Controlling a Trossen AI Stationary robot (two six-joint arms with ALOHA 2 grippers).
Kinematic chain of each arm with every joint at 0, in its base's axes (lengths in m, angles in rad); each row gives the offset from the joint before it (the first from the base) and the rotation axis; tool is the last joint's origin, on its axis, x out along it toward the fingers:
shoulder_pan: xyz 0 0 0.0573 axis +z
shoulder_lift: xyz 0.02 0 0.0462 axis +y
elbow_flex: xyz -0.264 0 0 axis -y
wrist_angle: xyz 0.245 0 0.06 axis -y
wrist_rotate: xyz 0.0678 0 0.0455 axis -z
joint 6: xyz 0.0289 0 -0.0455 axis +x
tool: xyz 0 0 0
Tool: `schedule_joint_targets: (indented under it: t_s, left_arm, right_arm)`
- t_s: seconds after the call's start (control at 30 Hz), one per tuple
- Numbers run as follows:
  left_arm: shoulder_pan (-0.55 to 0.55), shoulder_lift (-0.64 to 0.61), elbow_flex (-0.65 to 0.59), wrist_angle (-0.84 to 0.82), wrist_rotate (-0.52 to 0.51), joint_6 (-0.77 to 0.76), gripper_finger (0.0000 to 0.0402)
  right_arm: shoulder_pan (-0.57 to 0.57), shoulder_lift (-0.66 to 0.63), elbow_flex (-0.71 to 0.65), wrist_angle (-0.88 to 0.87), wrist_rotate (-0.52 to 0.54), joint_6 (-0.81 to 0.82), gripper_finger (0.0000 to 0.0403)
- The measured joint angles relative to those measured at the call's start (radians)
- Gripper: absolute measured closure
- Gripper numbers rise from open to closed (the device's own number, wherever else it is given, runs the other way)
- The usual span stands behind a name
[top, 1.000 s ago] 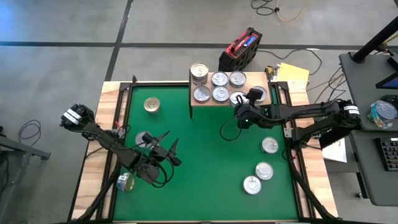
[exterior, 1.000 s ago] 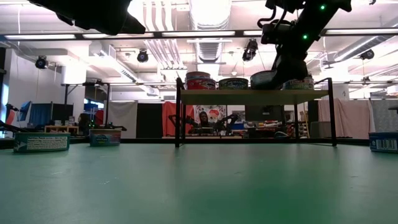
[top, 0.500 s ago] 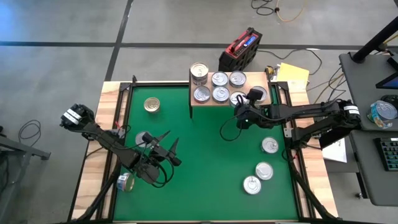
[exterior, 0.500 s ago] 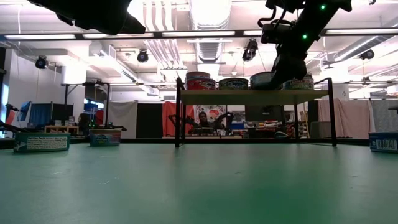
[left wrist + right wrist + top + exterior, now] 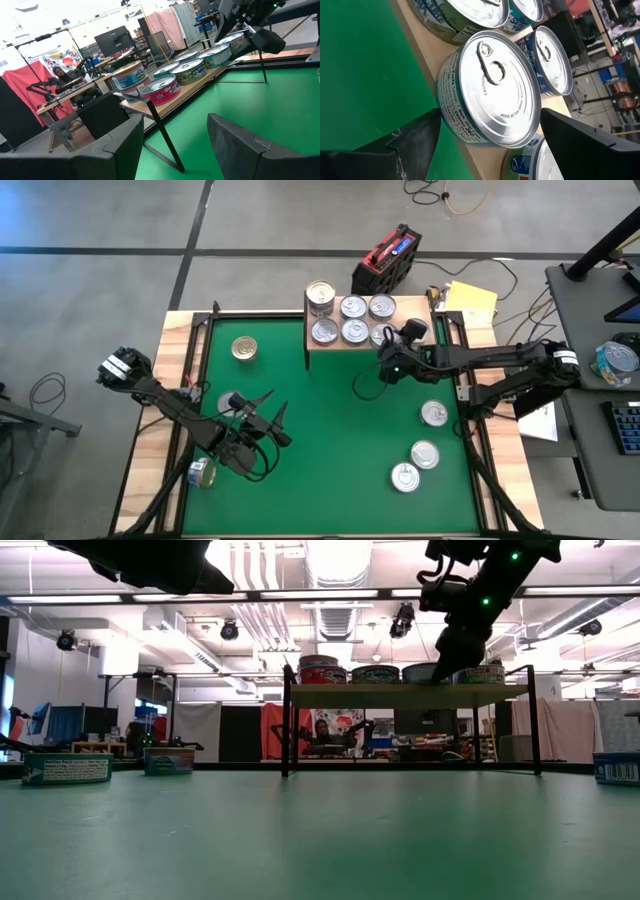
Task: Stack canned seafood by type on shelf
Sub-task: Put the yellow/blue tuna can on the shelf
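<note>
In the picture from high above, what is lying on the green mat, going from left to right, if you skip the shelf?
Tipped-over round tin by the mat's left edge → silver-topped tin partly under the left gripper → gold-topped round tin → half-open left gripper → open right gripper → silver-topped tin nearest the front → silver-topped tin just behind it → silver-topped tin by the right edge.

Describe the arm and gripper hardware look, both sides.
Both arms are dark, slim, jointed links with loose black cable loops. The left gripper has flat, tapered black fingers. The right gripper matches, its fingers matte black; green indicator lights glow on its arm.
</note>
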Motion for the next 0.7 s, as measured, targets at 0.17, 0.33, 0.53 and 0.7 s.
schedule_joint_targets:
  t_s: [0.17, 0.33, 0.53, 0.7]
  left_arm:
    - [0.0, 0.0, 0.0, 0.0, 0.0, 0.0, 0.0199]
    - [0.0, 0.0, 0.0, 0.0, 0.0, 0.0, 0.0199]
    - [0.0, 0.0, 0.0, 0.0, 0.0, 0.0, 0.0199]
    - [0.001, 0.0, 0.0, 0.0, 0.0, 0.0, 0.0199]
  right_arm:
    - [0.0, -0.002, 0.0, -0.016, -0.034, 0.041, 0.007]
    - [0.0, -0.008, 0.0, -0.046, -0.096, 0.097, 0.0065]
    - [0.012, -0.033, 0.002, -0.108, -0.102, 0.169, 0.0075]
    - [0.025, -0.06, 0.016, -0.104, -0.108, 0.168, 0.0087]
